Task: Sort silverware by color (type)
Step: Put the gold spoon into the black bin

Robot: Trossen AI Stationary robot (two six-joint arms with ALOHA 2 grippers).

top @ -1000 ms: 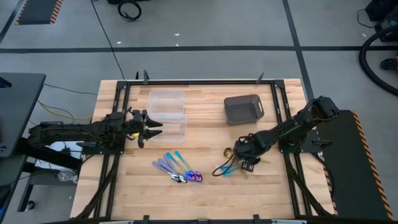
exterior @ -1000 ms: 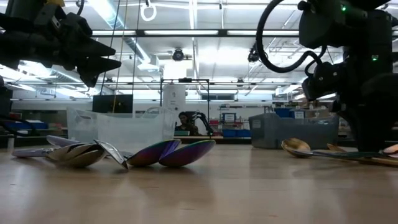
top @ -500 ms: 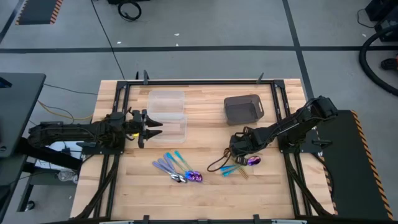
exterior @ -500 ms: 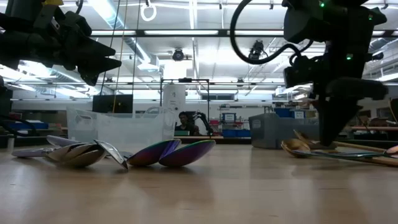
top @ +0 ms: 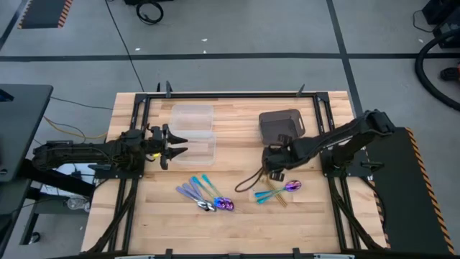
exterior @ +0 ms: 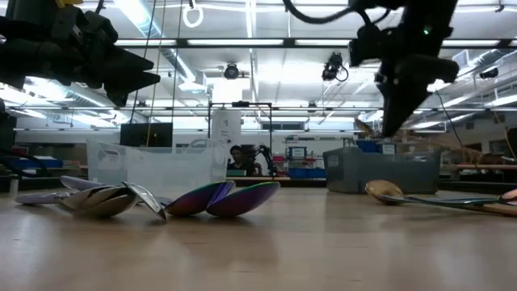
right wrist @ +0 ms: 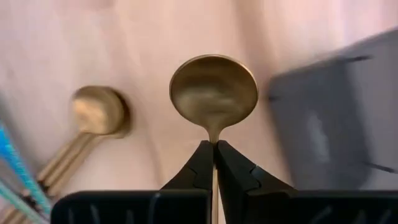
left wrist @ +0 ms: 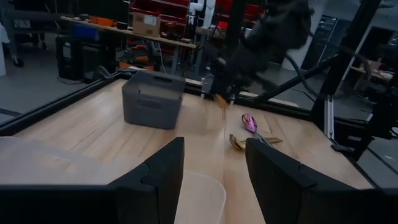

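My right gripper (top: 272, 161) is shut on a gold spoon (right wrist: 213, 92), in the air near the dark grey bin (top: 282, 124). Below it on the table lie another gold spoon (right wrist: 99, 112), teal handles (right wrist: 12, 180) and a purple-headed utensil (top: 291, 185). A second group of lavender and teal utensils (top: 205, 194) lies flat at the middle front. My left gripper (top: 176, 146) is open and empty above a clear tub (top: 203, 144). My right gripper pinches the gold spoon's thin neck (right wrist: 213, 134) just behind the bowl, between its two fingertips (right wrist: 200, 163). The fingers point down and the handle runs back along them. The bowl sticks out beyond the fingertips, lifted clear of the table.
A second clear tub (top: 192, 115) stands at the far side, beside the first one. The dark grey bin also shows in the right wrist view (right wrist: 336, 124) and the low view (exterior: 380, 168). Bare wood lies between the two utensil groups.
My right gripper has gone up from the right utensil pile and toward the table's far edge, nearer the dark grey bin. It has taken a gold spoon with it, lifted clear of the table. The rest of the pile stays down.
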